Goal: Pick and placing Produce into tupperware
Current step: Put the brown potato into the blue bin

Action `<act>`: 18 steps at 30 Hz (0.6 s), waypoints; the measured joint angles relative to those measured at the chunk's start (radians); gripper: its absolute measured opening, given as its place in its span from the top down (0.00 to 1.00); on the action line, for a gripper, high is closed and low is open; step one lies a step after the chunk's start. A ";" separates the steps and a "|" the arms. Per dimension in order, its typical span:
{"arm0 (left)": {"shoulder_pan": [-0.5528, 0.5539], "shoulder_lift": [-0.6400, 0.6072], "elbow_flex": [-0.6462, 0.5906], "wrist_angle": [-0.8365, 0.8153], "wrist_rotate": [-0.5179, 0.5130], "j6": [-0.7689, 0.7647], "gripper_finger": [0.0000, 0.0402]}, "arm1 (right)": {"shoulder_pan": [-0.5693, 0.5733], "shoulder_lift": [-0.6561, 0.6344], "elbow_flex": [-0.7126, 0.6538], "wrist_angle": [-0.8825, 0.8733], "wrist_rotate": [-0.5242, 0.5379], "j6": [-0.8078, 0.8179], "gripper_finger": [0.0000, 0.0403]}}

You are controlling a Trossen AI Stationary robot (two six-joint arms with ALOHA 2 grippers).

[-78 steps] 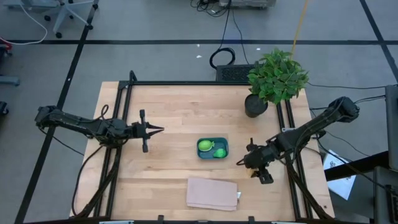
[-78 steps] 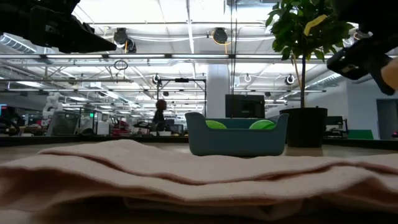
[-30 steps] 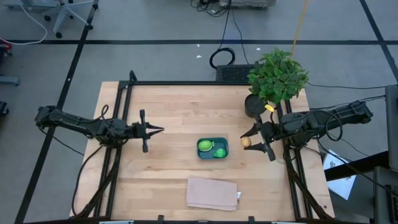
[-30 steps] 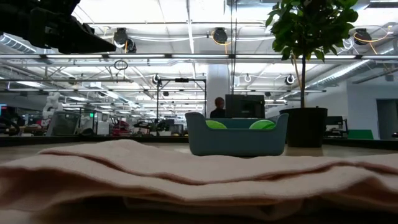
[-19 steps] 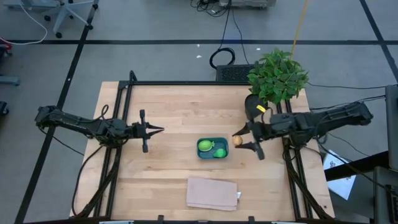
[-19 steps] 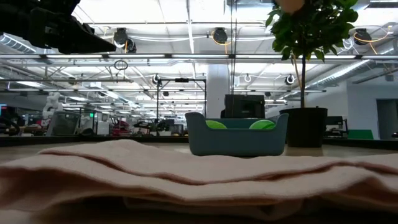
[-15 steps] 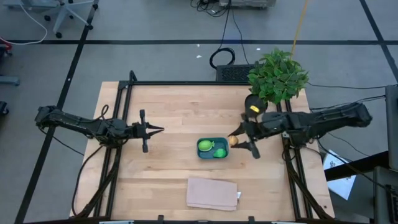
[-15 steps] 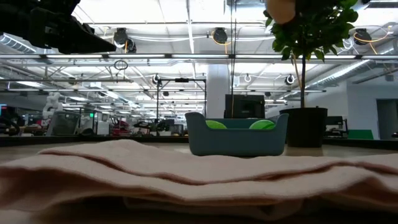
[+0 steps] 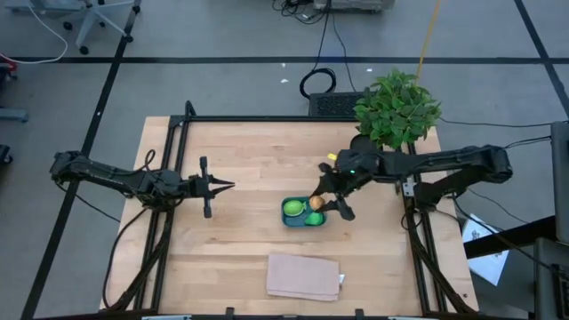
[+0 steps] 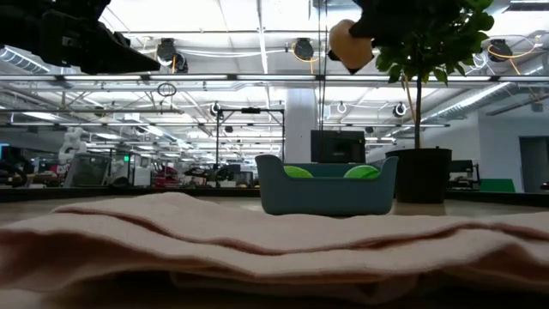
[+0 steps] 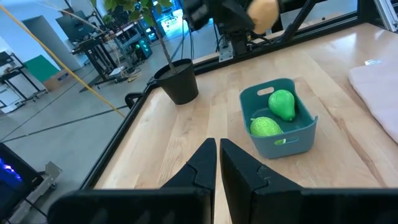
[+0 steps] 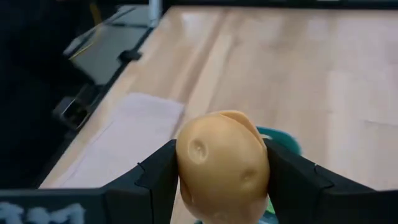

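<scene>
High view: straight down from above, taking in the whole table (image 9: 258, 151). Low view: level across from the near edge, cloth (image 10: 257, 240) filling the foreground, room behind. Left wrist view: forward along the table toward the tub (image 11: 278, 118) and plant pot (image 11: 177, 81), fairly near. Right wrist view: downward, very close to a tan fruit (image 12: 222, 165). Tub (image 9: 303, 212) shared by high, low (image 10: 326, 184) and left wrist views.
</scene>
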 joint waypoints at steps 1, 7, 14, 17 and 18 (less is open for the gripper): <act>0.000 0.000 0.000 0.000 0.000 0.000 0.94 | -0.004 0.023 0.011 -0.005 -0.037 -0.020 0.53; 0.000 0.000 0.000 0.000 0.000 0.001 0.94 | -0.003 0.150 0.041 0.017 -0.074 -0.132 0.53; 0.000 0.000 0.000 -0.002 0.000 0.002 0.94 | -0.004 0.242 0.041 0.088 -0.075 -0.178 0.53; 0.000 0.000 0.000 -0.008 0.000 0.002 0.94 | -0.009 0.246 0.041 0.092 -0.082 -0.190 0.53; 0.000 0.000 0.000 -0.008 0.000 0.002 0.94 | -0.013 0.246 0.046 0.093 -0.087 -0.182 0.53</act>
